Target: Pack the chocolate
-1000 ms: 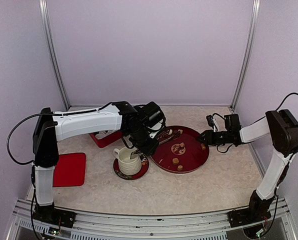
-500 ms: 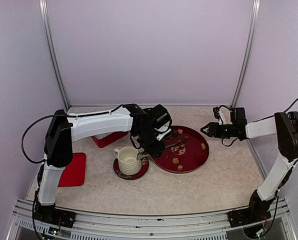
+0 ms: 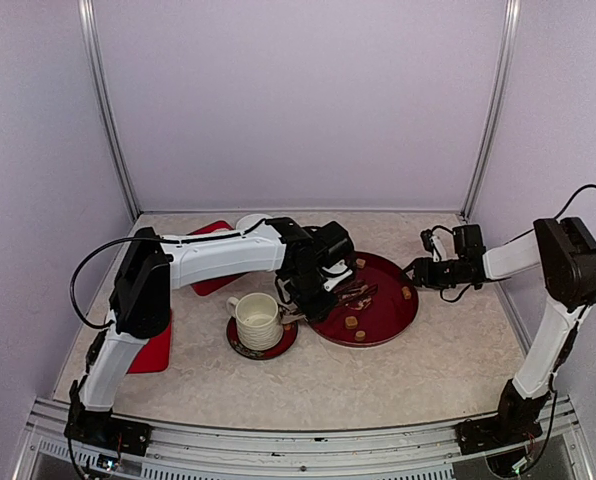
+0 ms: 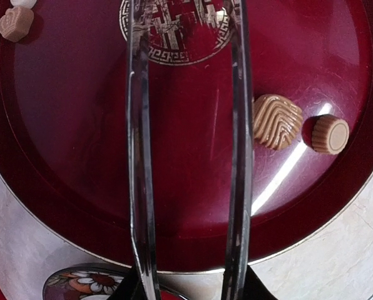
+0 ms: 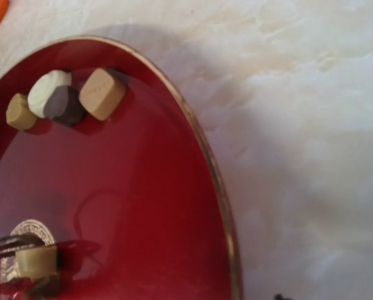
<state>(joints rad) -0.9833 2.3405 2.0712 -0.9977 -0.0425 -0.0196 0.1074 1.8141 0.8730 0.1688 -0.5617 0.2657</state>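
Across the beige marbled desk (image 3: 428, 370), a round dark-red plate (image 3: 388, 315) with a gold rim is set right of centre, and both arms are extended toward it. The left arm (image 3: 218, 255) is stretched in from the left side, the right arm (image 3: 508, 260) from the right. A flat red mat (image 3: 156, 350) is seen at the left, partly hidden by the left arm, and a second red piece (image 3: 216, 284) lies farther back beneath that arm.

A cream ribbed cup (image 3: 258, 318) is stood upright on a flowered saucer (image 4: 80, 284), just beside the plate's left rim.

The left pincer (image 4: 188, 289) is closed on the handle end of metal tongs (image 4: 139, 187). Their two blades are held apart above the plate, and their tips reach a gold medallion (image 4: 181, 31) at its centre. The right pincer (image 3: 418, 272) is held just beside the plate's right rim; it is partly open.

The chocolate pieces (image 3: 350, 322) are all found on the plate. A ridged tan piece (image 4: 277, 122) and a round tan piece (image 4: 329, 134) lie just beside each other near the front rim. A white piece (image 5: 49, 86), a dark piece (image 5: 66, 106), a tan cube (image 5: 102, 94) and a smaller tan piece (image 5: 20, 111) are clustered against the rim. One more tan piece (image 5: 36, 262) is seen on the medallion by the tongs' tips; whether it is gripped cannot be told.
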